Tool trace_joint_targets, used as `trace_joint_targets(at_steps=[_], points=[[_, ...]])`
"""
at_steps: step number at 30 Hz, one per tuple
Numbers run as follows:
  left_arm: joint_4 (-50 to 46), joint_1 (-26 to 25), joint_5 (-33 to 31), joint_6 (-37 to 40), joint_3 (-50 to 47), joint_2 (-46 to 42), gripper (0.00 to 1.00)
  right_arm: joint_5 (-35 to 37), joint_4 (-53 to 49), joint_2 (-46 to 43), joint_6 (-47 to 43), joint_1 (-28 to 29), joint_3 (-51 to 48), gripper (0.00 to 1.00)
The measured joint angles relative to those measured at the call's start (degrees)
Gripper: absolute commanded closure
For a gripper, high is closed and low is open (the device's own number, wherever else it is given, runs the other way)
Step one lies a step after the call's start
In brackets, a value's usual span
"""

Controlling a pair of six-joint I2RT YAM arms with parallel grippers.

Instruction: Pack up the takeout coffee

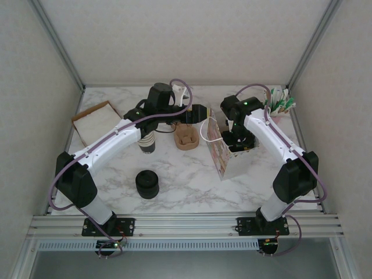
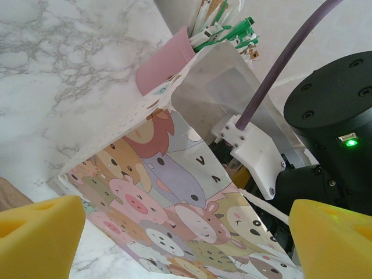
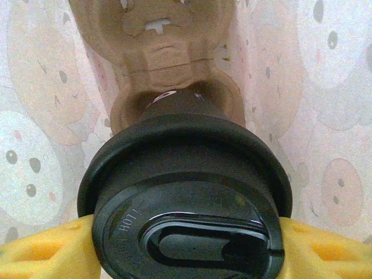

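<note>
The takeout coffee [image 3: 186, 209], a dark cup under a round black lid marked "HOT!", is clamped between the yellow pads [image 3: 40, 250] of my right gripper [image 3: 186, 250]. It hangs inside the cartoon-animal paper bag [image 1: 224, 154], base down at a well of a brown pulp cup carrier [image 3: 157, 52]; whether it rests there I cannot tell. From above, the right gripper [image 1: 237, 144] reaches into the bag's mouth. My left gripper [image 1: 200, 113] is open just left of the bag's top edge. Its yellow pads [image 2: 35, 238] stand wide apart, with the bag wall [image 2: 174, 215] in front of them.
A second brown carrier [image 1: 187, 138] lies left of the bag. A stack of cream-rimmed cups [image 1: 148, 142] and a squat stack of black lids [image 1: 147, 184] stand under the left arm. A flat cardboard box [image 1: 96, 121] sits far left, a pink cup of sticks [image 1: 278, 106] far right.
</note>
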Motion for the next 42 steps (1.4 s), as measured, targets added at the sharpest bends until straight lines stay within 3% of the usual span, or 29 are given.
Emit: trace_joint_targets(at_steps=[42], points=[[-0.4, 0.0, 0.0, 0.0, 1.0, 0.0, 0.09, -1.7, 5.5, 2.3, 0.0, -0.6, -3.8, 0.33]])
